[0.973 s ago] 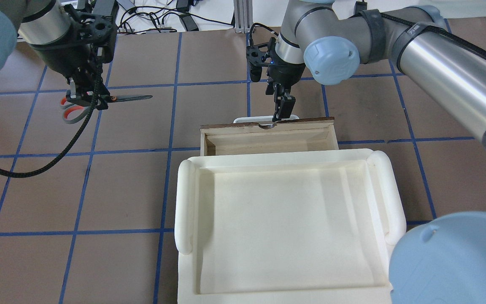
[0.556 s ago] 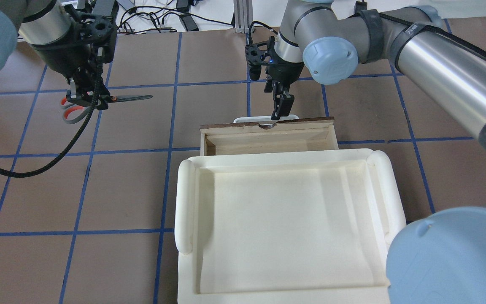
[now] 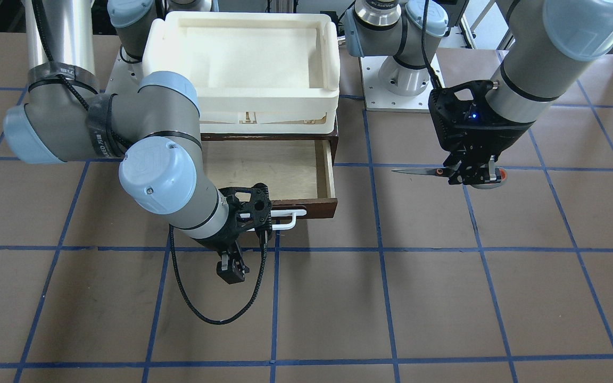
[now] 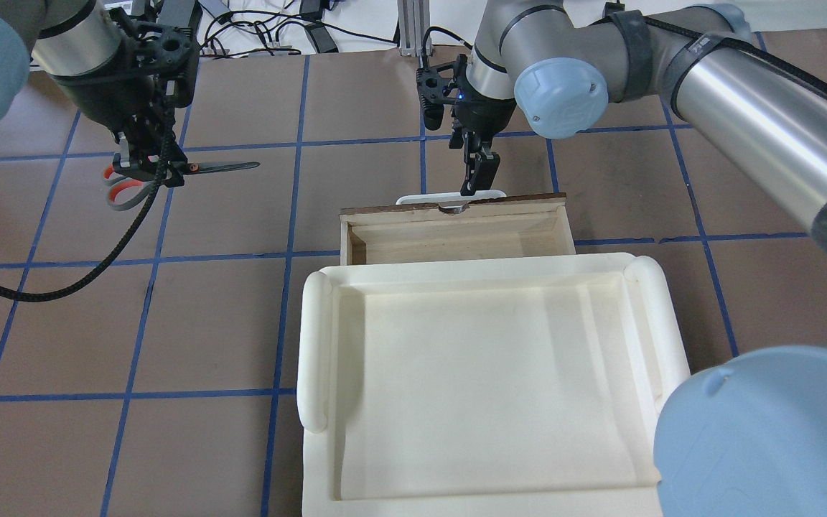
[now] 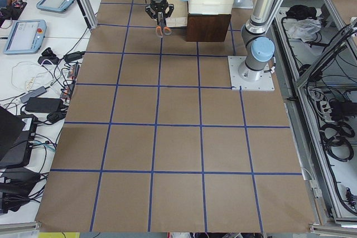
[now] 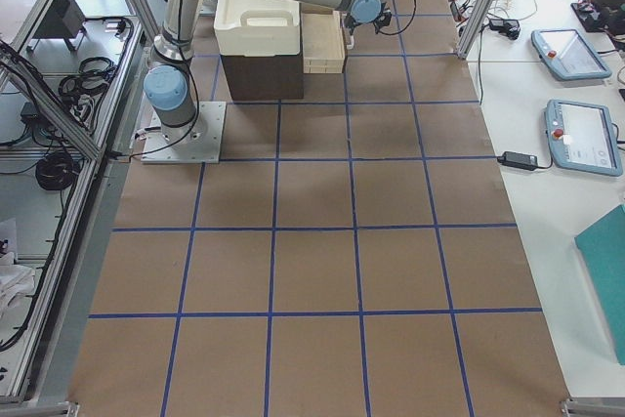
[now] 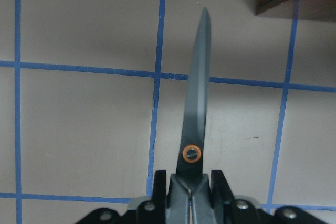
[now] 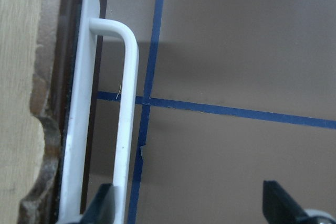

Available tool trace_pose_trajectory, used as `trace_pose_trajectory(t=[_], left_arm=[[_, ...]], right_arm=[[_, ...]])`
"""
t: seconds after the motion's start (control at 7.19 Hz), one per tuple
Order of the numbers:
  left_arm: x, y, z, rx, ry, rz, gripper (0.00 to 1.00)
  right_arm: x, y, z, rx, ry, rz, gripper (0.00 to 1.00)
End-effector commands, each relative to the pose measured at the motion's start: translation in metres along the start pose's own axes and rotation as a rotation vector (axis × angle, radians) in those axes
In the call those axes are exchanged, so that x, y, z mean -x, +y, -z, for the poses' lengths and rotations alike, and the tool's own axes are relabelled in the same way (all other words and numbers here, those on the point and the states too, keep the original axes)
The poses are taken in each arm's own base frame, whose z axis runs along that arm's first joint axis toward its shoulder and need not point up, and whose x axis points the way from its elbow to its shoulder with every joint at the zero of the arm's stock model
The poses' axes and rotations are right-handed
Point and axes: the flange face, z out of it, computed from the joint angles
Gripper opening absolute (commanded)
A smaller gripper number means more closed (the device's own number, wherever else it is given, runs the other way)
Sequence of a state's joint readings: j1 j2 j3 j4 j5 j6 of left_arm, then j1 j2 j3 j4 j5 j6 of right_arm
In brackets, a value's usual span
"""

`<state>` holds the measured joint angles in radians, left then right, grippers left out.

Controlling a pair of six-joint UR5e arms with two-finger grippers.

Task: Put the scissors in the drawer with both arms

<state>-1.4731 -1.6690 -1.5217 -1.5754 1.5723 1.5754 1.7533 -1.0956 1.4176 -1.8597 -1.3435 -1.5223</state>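
My left gripper is shut on the scissors and holds them level above the table, left of the drawer, blades pointing toward it. The left wrist view shows the closed silver blades sticking out from between the fingers. The dark wooden drawer stands pulled out, its pale interior bare. My right gripper is open at the drawer's front. In the right wrist view its fingers are wide apart, with the white bar handle just beside one of them. I cannot tell if they touch.
A cream-white plastic tray sits on top of the cabinet above the drawer and covers the drawer's rear part from overhead. The brown table has blue tape grid lines. Cables lie past the far edge.
My right gripper has shifted a little away from the robot, and the drawer front and handle have moved slightly the same way. The left arm and scissors have not moved.
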Motion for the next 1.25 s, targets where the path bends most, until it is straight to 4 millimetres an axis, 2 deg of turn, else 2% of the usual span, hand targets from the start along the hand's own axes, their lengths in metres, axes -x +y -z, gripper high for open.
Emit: trace_pose_trajectory(t=[0.0, 0.28, 0.42, 0.56, 0.7, 0.83, 1.11], left_arm=[[0.000, -0.001, 0.000, 0.000, 0.000, -0.001, 0.00], [-0.001, -0.006, 0.000, 0.001, -0.003, -0.010, 0.00], [-0.001, -0.007, 0.000, 0.001, -0.003, -0.006, 0.00], [-0.001, -0.010, -0.002, 0.001, 0.004, 0.034, 0.00], [-0.002, -0.025, -0.008, 0.010, 0.018, 0.008, 0.00], [-0.008, -0.044, -0.006, 0.009, 0.019, -0.019, 0.00], [-0.009, -0.085, 0.006, -0.038, -0.002, -0.007, 0.00]], right_arm=[[-0.002, 0.000, 0.007, 0.012, 0.015, 0.013, 1.00], [0.000, -0.001, 0.011, 0.010, 0.015, 0.021, 1.00], [-0.004, 0.008, 0.028, 0.002, 0.040, 0.014, 1.00], [-0.005, 0.024, 0.051, -0.007, 0.069, -0.012, 1.00], [0.002, 0.035, 0.079, -0.006, 0.101, -0.031, 1.00], [0.009, 0.053, 0.098, 0.002, 0.105, -0.065, 1.00], [0.041, 0.097, 0.151, 0.043, 0.100, -0.161, 1.00]])
